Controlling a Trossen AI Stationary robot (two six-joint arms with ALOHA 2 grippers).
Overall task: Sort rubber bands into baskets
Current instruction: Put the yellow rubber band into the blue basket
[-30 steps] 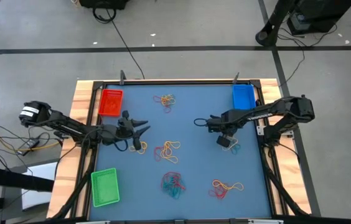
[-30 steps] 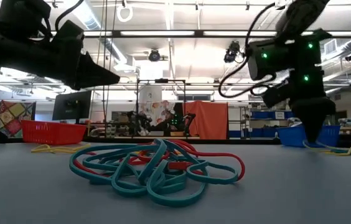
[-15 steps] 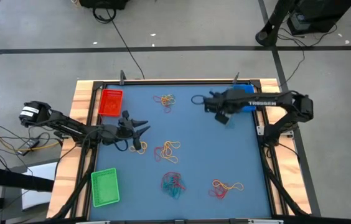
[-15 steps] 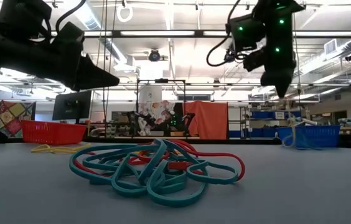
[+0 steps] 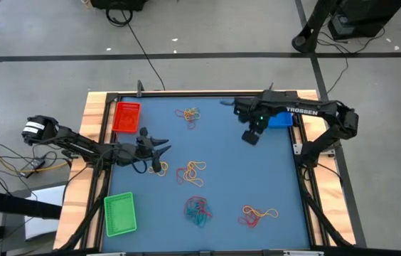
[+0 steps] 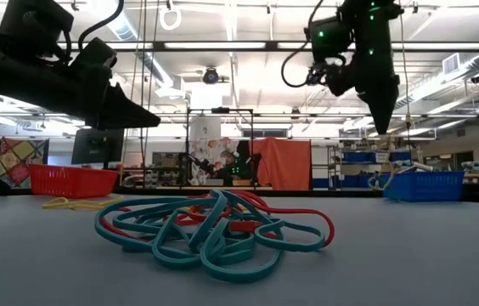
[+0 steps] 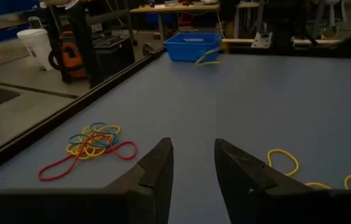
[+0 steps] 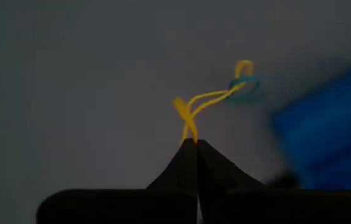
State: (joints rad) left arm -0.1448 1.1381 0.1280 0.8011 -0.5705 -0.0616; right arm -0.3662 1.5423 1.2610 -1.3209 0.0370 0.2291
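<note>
The right hand (image 8: 195, 144), pressed together, is pinching a yellow rubber band (image 8: 194, 109) beside the blue plastic basket (image 5: 280, 119); the left hand (image 7: 191, 163) is hovering spread above the tabletop (image 5: 229, 171).

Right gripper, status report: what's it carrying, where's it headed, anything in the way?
Right gripper shut on yellow band, teal band snagged along. Raised beside blue basket. Left gripper open, raised over table. Nothing in the way.

blue basket (image 8: 325, 124) blurred, cut off at edge
</note>
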